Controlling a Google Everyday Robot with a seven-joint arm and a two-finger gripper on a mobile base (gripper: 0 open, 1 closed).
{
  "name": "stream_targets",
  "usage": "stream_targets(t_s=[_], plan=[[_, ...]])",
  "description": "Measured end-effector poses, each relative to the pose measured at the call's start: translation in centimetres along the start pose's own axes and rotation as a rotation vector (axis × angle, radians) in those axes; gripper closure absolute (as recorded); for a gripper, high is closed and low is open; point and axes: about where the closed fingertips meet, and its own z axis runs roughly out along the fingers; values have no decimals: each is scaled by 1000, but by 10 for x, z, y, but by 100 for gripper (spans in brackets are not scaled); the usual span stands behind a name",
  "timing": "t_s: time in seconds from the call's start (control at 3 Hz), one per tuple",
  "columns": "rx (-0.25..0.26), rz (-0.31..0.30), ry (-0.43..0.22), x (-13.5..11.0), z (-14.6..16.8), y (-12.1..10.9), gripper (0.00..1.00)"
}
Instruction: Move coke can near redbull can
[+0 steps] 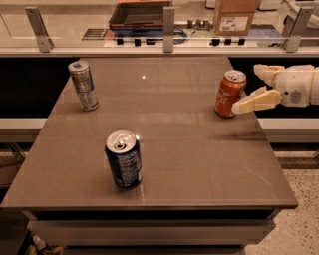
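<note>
On the table (pixel 199 164) the redbull can (pixel 83 85) stood at the back left, and the coke can (pixel 229 94) stood at the back right, well apart from it. A third can (pixel 123 159) stood nearer the front, left of the middle. The gripper (pixel 247 88) was at the right edge, just beside the coke can, its fingers apart.

A glossy grey-brown tabletop (pixel 199 164) fills the middle of the room, with a small glint of light toward 12 o'clock. Behind it runs a pale counter (pixel 60 30) with metal posts (pixel 168 29), a dark tray (pixel 142 14) at 12 and a cardboard box (pixel 235 17) at 1. Speckled floor (pixel 299 234) shows at 5 o'clock. The gripper (pixel 247 88) hangs at 3.
</note>
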Motion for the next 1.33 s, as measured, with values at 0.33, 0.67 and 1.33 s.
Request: stream_targets(t_s=[0.33,0.67,1.33], plan=[[-19,16,-10,-1,9,-3,0],[-33,15,-35,-5,18,-2,0],[-62,18,-103,-10,33,2,0]])
